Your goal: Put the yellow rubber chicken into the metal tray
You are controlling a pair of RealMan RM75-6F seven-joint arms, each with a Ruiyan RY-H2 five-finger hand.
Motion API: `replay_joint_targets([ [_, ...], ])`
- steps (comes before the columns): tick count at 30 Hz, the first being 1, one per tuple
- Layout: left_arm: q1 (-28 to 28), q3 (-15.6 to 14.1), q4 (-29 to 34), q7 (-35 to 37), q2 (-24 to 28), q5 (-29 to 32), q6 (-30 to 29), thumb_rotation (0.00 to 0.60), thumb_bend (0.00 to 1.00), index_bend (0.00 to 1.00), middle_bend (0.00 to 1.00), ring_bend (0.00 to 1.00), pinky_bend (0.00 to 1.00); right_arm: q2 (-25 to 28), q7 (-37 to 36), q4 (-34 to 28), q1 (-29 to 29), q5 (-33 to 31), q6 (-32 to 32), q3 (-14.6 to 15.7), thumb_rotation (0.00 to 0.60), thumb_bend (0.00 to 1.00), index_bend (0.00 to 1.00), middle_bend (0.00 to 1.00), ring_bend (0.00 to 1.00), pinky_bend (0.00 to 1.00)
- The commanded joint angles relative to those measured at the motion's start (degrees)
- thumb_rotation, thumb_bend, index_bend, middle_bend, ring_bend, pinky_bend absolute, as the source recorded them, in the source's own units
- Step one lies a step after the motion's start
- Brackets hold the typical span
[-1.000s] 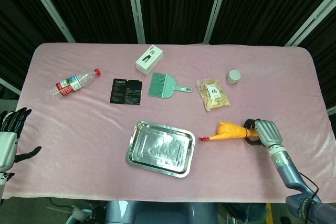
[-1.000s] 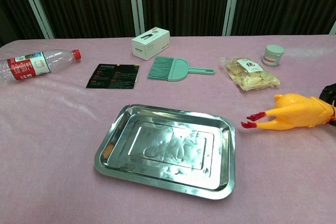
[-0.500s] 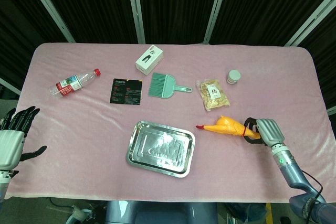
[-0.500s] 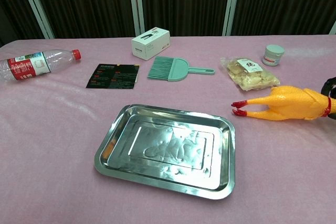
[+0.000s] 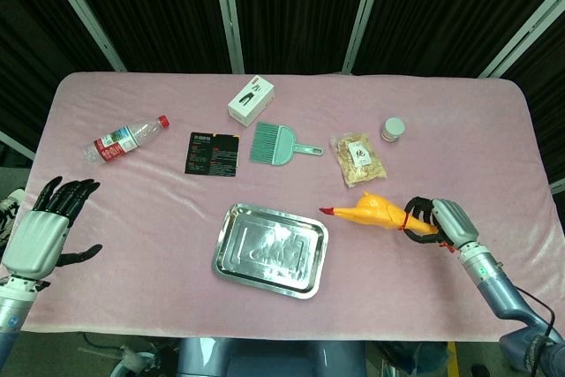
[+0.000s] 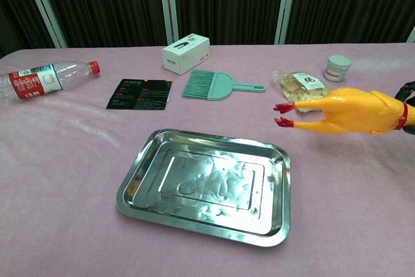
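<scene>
My right hand (image 5: 439,222) grips the head end of the yellow rubber chicken (image 5: 375,214) and holds it off the table, its red feet pointing left toward the metal tray (image 5: 231,253). In the chest view the chicken (image 6: 343,112) hangs above the cloth just right of the tray (image 6: 139,180), and only a dark edge of the right hand (image 6: 408,90) shows at the frame border. The tray is empty. My left hand (image 5: 46,235) hovers at the table's near left edge with its fingers spread, holding nothing.
At the back lie a plastic bottle (image 5: 125,139), a black card (image 5: 213,153), a white box (image 5: 251,100), a teal brush (image 5: 278,144), a snack bag (image 5: 357,158) and a small jar (image 5: 393,129). Pink cloth covers the table.
The chicken has been lifted off the table and carried left, its feet now near the tray's right corner. My left hand has moved further into view at the near left.
</scene>
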State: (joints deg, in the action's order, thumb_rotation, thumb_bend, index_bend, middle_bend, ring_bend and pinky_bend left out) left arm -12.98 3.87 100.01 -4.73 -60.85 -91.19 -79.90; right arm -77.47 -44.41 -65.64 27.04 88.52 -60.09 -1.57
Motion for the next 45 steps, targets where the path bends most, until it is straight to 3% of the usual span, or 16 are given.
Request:
replay_joint_targets([
  [1, -1.8, 0.5, 1.0, -0.1, 0.0, -1.2, 1.5, 0.600, 0.00, 0.11, 0.12, 0.10, 0.06, 2.3, -3.6, -3.3, 0.2, 1.6, -2.5, -0.2, 0.600, 0.39, 1.00, 0.77, 0.71, 0.80],
  [7, -5.8, 1.8, 3.9, -1.7, -0.1, -1.6, 5.7, 0.600, 0.01, 0.14, 0.15, 0.11, 0.08, 4.1, -3.3, -7.7, 0.5, 2.4, -4.9, -0.8, 0.600, 0.39, 1.00, 0.77, 0.71, 0.80],
  [13, -10.6, 4.1, 10.7, -2.9, -1.6, -0.8, 10.4, 0.600, 0.04, 0.17, 0.18, 0.15, 0.11, 5.0, 3.0, -13.8, 1.1, 2.6, -6.0, -1.8, 0.600, 0.39, 1.00, 0.77, 0.71, 0.80],
  [23, -19.2, 9.9, 18.6, -14.7, -8.8, 12.6, 17.7, 0.600, 0.04, 0.18, 0.19, 0.17, 0.12, 4.0, 14.8, -21.7, 2.4, -0.6, -5.0, -4.1, 0.600, 0.39, 1.00, 0.77, 0.71, 0.80],
  [34, -30.1, 14.4, 17.3, -30.7, -21.0, 31.6, 18.5, 0.600, 0.02, 0.16, 0.17, 0.17, 0.13, 1.5, 22.1, -26.3, 6.2, -4.7, -0.2, -6.8, 0.600, 0.39, 1.00, 0.77, 0.71, 0.80],
  [45, -37.5, 15.6, 13.4, -38.5, -29.3, 41.0, 14.3, 0.600, 0.04, 0.19, 0.19, 0.17, 0.13, 0.4, 25.6, -28.6, 8.0, -8.5, 1.4, -9.1, 0.600, 0.39, 1.00, 0.77, 0.71, 0.80],
])
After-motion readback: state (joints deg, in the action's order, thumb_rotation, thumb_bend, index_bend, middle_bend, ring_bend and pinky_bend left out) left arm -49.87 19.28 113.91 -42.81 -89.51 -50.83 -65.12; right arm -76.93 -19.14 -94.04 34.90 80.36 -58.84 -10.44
